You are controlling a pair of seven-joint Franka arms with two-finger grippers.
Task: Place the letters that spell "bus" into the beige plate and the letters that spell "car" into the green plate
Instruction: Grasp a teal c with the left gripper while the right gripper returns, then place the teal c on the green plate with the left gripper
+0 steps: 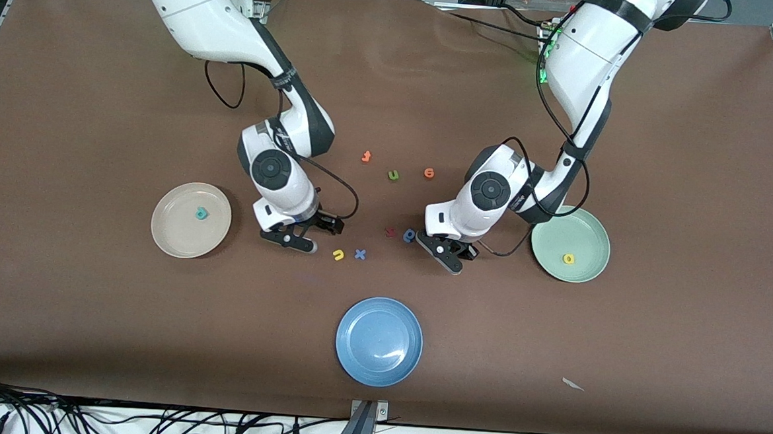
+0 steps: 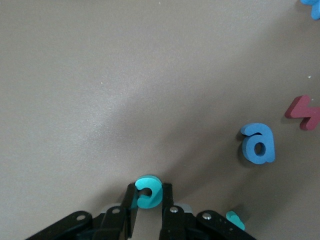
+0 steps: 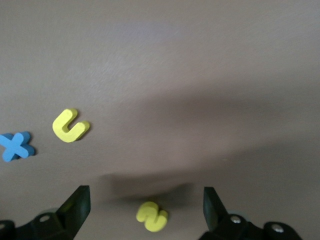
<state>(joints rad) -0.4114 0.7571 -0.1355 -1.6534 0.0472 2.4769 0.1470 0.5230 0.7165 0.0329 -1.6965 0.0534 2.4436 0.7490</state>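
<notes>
My left gripper [image 2: 149, 193] is shut on the teal c [image 2: 149, 191], low over the table between the blue round letter [image 1: 409, 235] and the green plate [image 1: 554, 234]. A second teal piece [image 2: 235, 219] lies just beside its fingers. The yellow a [image 1: 568, 258] lies in the green plate. My right gripper [image 3: 146, 200] is open, its jaws wide on either side of the yellow s [image 3: 152, 216], which lies flat on the table. The yellow u [image 1: 339, 255] lies close by. The teal b [image 1: 201, 214] lies in the beige plate [image 1: 168, 233].
A blue x [image 1: 360, 254] lies beside the yellow u, and a maroon letter [image 1: 390, 232] beside the blue round letter. Two orange letters [image 1: 366, 156] [image 1: 429, 173] and an olive u [image 1: 393, 175] lie nearer the bases. A blue plate [image 1: 354, 321] sits nearest the camera.
</notes>
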